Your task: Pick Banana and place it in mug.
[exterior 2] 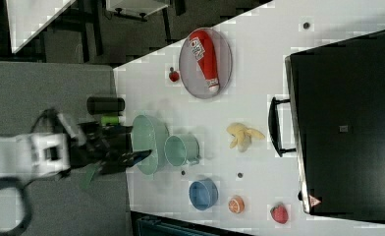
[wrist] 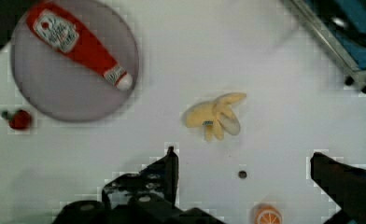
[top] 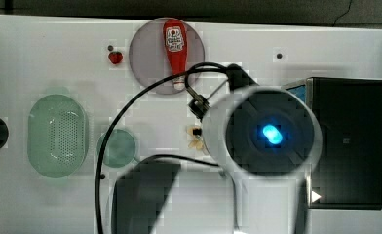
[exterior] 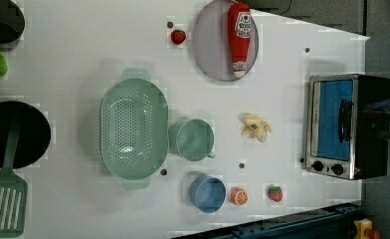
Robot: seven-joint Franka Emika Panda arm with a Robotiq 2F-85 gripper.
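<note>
— Just ahead of the tool (wrist: 244, 172), what lies there?
— The banana (wrist: 214, 115), flat on the worktop (wrist: 172, 56), untouched; fingers spread wide, empty.
— And the mug (exterior: 191, 140)?
— Well apart from the tool.

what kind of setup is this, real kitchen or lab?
Likely a lab tabletop staged as a toy kitchen: a white table with a toy banana, a ketchup bottle on a plate, a mini toaster oven and a green mug.
</note>
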